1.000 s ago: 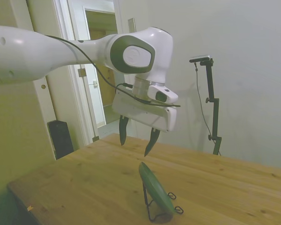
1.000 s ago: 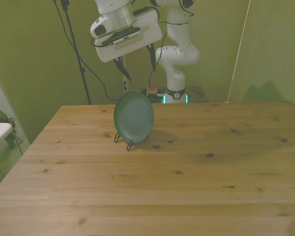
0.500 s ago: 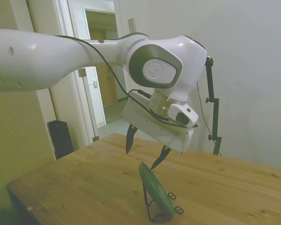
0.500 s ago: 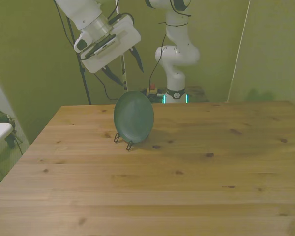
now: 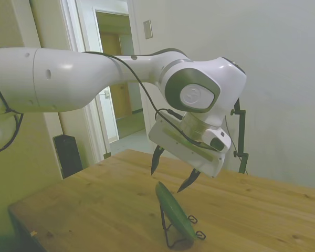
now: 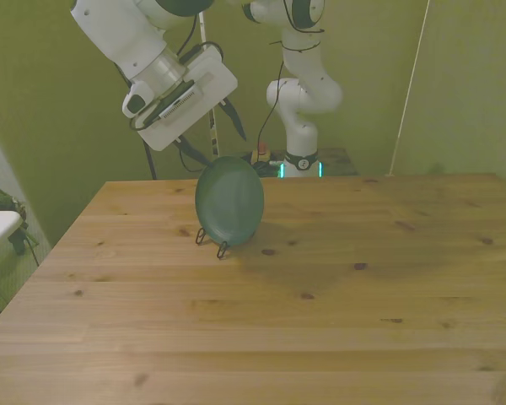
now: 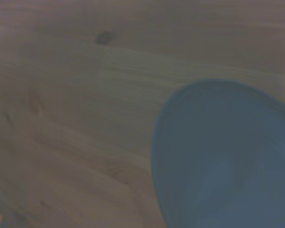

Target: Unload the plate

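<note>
The plate [image 5: 175,211] is standing on its edge in a thin black wire stand [image 5: 170,236], leaning back, on the wooden table [image 5: 94,210] toward the front view's left. The gripper [image 5: 172,172] is hanging just above it with its jaws wide open, holding nothing. The plate looks stiff, smooth and breakable – probably slippery. The top rim seems the best place to pinch, one finger on each face.

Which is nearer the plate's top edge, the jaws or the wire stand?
The jaws of the gripper, open just above the plate; the wire stand sits underneath.
</note>
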`<state>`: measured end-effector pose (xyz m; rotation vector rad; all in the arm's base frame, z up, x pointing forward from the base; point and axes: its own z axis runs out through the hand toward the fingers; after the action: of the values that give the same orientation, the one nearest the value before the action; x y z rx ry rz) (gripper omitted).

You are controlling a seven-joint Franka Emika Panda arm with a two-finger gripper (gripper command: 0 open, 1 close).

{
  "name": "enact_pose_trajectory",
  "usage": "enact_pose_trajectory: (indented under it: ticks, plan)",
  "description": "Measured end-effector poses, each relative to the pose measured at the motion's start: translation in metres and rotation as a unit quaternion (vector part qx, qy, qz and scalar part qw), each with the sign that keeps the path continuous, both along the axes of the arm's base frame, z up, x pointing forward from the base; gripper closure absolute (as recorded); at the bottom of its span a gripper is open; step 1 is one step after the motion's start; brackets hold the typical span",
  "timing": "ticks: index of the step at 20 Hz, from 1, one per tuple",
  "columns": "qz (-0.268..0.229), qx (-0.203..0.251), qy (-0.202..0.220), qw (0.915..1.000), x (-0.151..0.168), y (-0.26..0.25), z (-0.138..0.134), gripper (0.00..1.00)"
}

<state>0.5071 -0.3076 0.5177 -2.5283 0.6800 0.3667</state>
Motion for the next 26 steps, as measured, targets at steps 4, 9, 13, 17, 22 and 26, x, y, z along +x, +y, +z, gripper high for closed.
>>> enact_pose_trajectory:
  ticks: [4,9,13,17,22,26]
  plan:
    - [0.017,0.037,0.015,0.9991,-0.002,0.007,-0.02,0.0]
    - [0.022,0.054,0.033,0.9977,-0.001,0.011,-0.037,1.0]
    - [0.021,0.055,0.033,0.9977,-0.002,0.01,-0.037,1.0]
    - [0.017,0.06,0.03,0.9976,-0.003,0.008,-0.037,1.0]
    - [0.011,0.064,0.029,0.9975,-0.005,0.003,-0.039,1.0]
    - [0.009,0.066,0.032,0.9973,-0.005,0.002,-0.044,1.0]
